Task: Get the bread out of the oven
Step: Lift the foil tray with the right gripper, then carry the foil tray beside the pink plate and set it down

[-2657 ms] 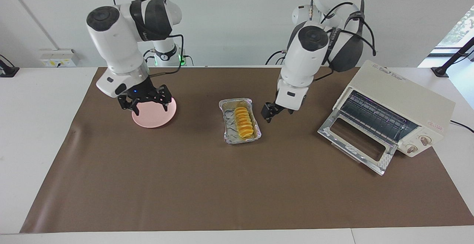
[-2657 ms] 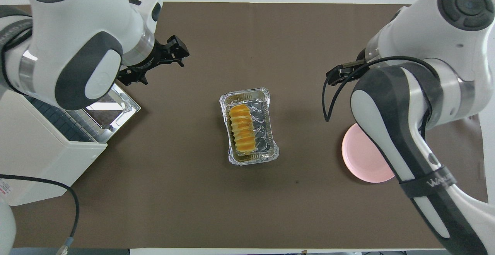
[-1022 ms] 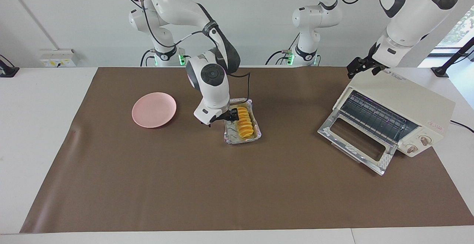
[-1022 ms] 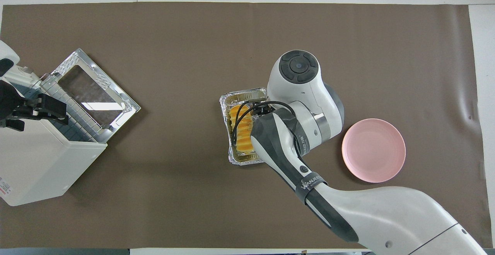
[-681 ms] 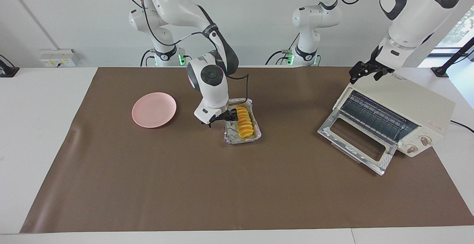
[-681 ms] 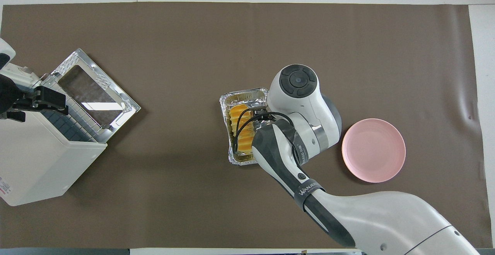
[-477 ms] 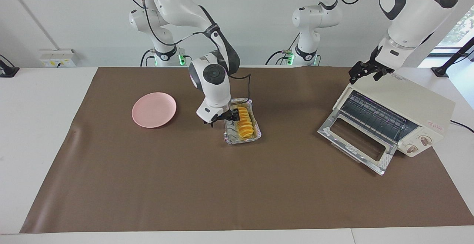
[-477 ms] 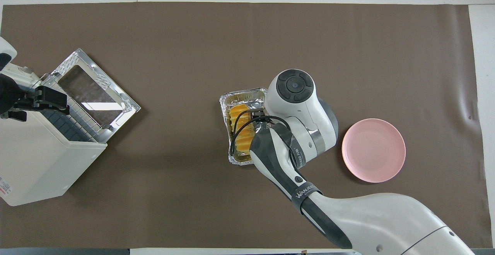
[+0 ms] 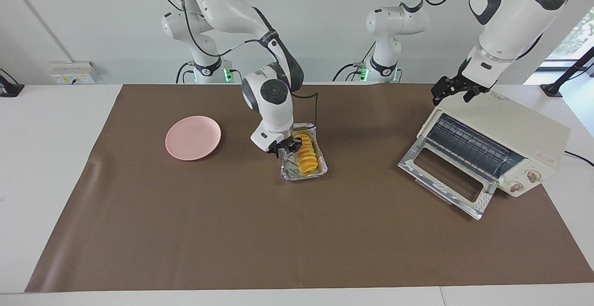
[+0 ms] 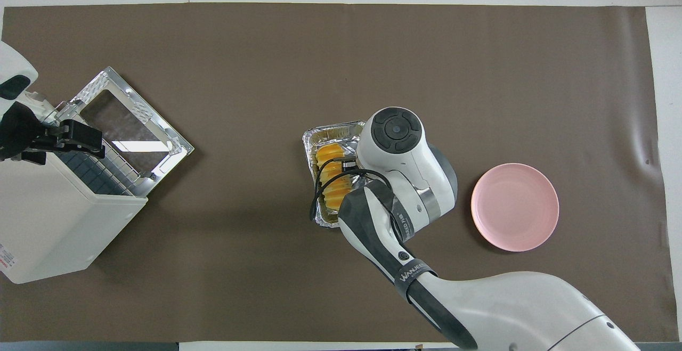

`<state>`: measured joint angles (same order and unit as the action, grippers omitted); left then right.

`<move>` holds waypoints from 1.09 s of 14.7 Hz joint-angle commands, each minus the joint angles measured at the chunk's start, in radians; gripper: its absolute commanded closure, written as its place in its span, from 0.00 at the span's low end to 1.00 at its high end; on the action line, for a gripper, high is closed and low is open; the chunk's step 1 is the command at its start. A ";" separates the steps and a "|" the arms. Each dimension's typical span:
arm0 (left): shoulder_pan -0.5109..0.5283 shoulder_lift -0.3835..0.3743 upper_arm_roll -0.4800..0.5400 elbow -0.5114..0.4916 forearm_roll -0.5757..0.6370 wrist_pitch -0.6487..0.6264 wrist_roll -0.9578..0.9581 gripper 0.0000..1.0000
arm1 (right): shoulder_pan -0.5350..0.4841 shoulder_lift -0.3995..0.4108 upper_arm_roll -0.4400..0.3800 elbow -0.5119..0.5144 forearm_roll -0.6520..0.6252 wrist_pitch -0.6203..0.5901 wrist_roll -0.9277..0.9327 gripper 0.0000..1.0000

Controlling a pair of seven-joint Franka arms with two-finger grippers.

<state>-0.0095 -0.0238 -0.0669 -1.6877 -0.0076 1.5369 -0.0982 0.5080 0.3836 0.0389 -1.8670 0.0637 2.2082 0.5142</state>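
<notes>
The bread [image 9: 307, 156] [image 10: 329, 174], a ridged golden loaf, lies in a silver foil tray [image 9: 291, 174] [image 10: 318, 137] at mid-table, outside the oven. My right gripper [image 9: 288, 148] is down in the tray, beside the middle of the loaf. In the overhead view its wrist hides it. The cream oven [image 9: 510, 127] [image 10: 58, 223] stands at the left arm's end. Its glass door [image 9: 448, 176] [image 10: 128, 127] lies open and its wire rack is bare. My left gripper [image 9: 457, 90] [image 10: 88, 138] hangs open over the oven's top corner, holding nothing.
A pink plate [image 9: 192, 137] [image 10: 514, 206] sits bare on the brown mat toward the right arm's end, beside the tray. The right arm's forearm stretches over the mat between the tray and the plate. The oven's power cable [image 9: 580, 156] trails off the table.
My right gripper has come down from near the plate to the bread, and its wrist has turned. The left gripper has moved from above the mat to over the oven's corner. Bread and tray have stayed put.
</notes>
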 commanded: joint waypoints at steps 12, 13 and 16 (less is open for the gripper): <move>0.023 0.035 -0.016 0.028 -0.015 -0.038 0.087 0.00 | -0.397 -0.051 -0.013 0.204 0.117 -0.113 -0.397 1.00; 0.025 0.031 -0.016 0.028 -0.014 -0.041 0.087 0.00 | -0.429 -0.048 -0.013 0.206 0.117 -0.105 -0.439 1.00; 0.023 0.024 -0.014 0.029 -0.014 -0.038 0.084 0.00 | -0.528 -0.032 -0.013 0.209 0.120 -0.093 -0.519 1.00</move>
<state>0.0049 0.0111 -0.0780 -1.6701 -0.0077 1.5207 -0.0198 0.0255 0.3215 0.0097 -1.6786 0.1583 2.1136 0.0418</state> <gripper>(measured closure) 0.000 0.982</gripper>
